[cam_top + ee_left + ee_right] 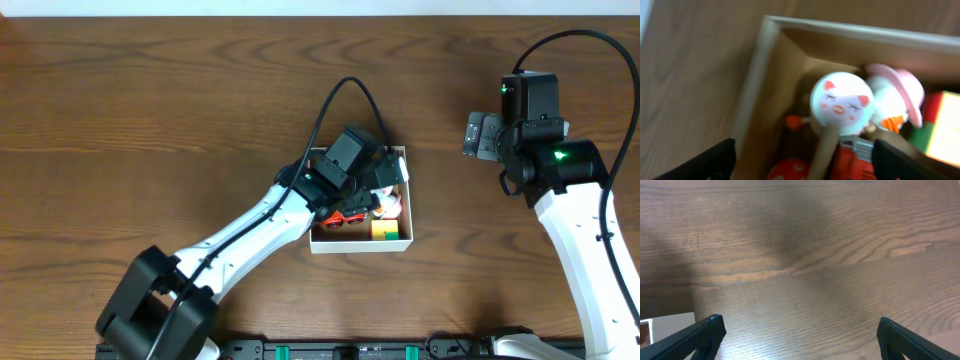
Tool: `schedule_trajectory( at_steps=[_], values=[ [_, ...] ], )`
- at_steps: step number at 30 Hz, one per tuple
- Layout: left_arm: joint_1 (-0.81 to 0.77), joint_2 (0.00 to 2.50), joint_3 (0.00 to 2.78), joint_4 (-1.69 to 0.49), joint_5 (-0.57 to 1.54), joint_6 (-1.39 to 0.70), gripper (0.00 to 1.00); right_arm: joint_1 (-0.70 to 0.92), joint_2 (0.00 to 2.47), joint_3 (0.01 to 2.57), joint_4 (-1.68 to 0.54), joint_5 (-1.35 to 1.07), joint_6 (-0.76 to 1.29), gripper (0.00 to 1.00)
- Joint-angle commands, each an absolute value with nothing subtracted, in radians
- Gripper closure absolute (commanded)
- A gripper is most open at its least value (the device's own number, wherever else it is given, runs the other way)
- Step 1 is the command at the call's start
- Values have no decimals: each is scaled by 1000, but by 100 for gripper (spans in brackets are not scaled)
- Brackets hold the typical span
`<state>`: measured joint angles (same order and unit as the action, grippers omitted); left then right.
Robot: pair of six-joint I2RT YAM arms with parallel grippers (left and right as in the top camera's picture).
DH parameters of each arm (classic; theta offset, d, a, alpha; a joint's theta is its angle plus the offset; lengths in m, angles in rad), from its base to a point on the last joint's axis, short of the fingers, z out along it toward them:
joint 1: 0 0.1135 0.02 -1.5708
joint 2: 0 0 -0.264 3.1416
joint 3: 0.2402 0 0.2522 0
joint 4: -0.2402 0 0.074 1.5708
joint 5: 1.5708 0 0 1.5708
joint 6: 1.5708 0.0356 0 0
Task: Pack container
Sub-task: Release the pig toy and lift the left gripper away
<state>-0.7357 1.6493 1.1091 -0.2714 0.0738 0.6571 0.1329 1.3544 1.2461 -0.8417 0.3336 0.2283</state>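
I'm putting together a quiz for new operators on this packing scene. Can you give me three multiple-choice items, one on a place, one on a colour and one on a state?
1. Where is the right gripper relative to the container?
A. inside it
B. over bare table, off to its right
C. touching its rim

2. What colour is the hat on the toy beside the pig-face toy?
A. pink
B. blue
C. black

3. How does the right gripper stand?
A. shut on a toy
B. shut, empty
C. open, empty

Answers:
1 B: the overhead view shows it above wood, apart from the container.
2 A: the left wrist view shows a pink brim.
3 C: its fingers stand wide apart with only table between them.
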Motion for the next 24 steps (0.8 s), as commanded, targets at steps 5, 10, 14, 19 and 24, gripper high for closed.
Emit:
schedule_trajectory(
  at_steps=[5, 10, 14, 19, 24],
  values=[
    [-684, 1461, 1118, -241, -114, 377, 7, 125, 1341, 1252, -843, 344, 243, 1],
    [-570, 1373, 1117, -265, -226, 86, 6, 125, 1341, 1252, -843, 344, 243, 1],
    [-460, 1331, 1117, -304, -226, -17, 6, 125, 1341, 1252, -843, 344, 243, 1],
    [-359, 1323, 1117, -336, -226, -33, 4, 125, 1341, 1252, -843, 344, 243, 1],
    [-307, 1324, 1117, -358, -226, -32, 2, 125, 1341, 1252, -843, 344, 243, 1]
  ],
)
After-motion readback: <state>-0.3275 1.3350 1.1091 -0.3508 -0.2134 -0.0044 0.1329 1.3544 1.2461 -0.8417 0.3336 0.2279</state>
